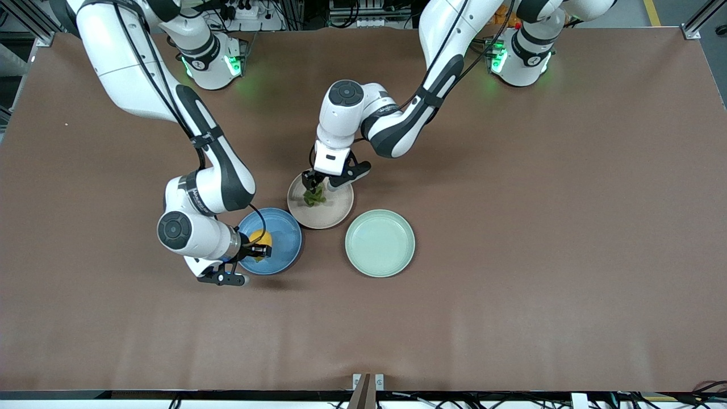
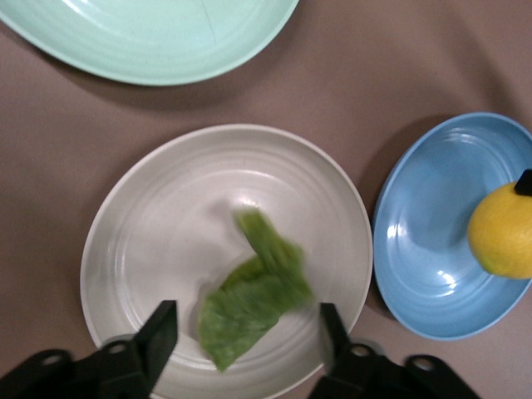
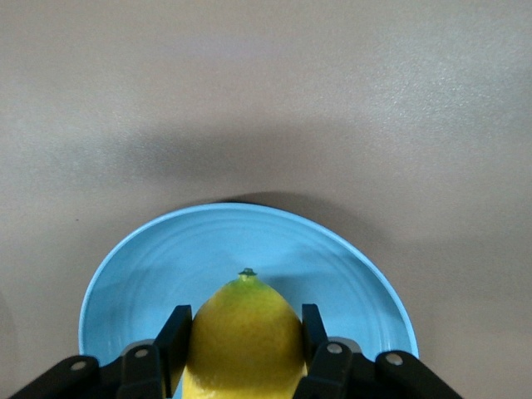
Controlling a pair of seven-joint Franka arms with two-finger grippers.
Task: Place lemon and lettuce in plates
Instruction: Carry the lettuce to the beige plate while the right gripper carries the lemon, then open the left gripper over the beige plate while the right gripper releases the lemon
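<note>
The lemon (image 1: 261,238) is between the fingers of my right gripper (image 1: 258,249), which is opening around it low over the blue plate (image 1: 284,253). In the right wrist view the lemon (image 3: 243,341) fills the gap of the right gripper (image 3: 243,318), with the blue plate (image 3: 166,266) under it. The lettuce (image 1: 314,197) lies in the beige-pink plate (image 1: 335,215). My left gripper (image 1: 321,182) hangs open just above it. In the left wrist view the lettuce (image 2: 253,299) looks blurred between the spread fingers of the left gripper (image 2: 247,314), on the beige-pink plate (image 2: 166,241).
A pale mint green plate (image 1: 380,243) stands empty beside the two other plates, toward the left arm's end. It also shows in the left wrist view (image 2: 150,33), as do the blue plate (image 2: 424,249) and the lemon (image 2: 503,229). Bare brown table lies all around.
</note>
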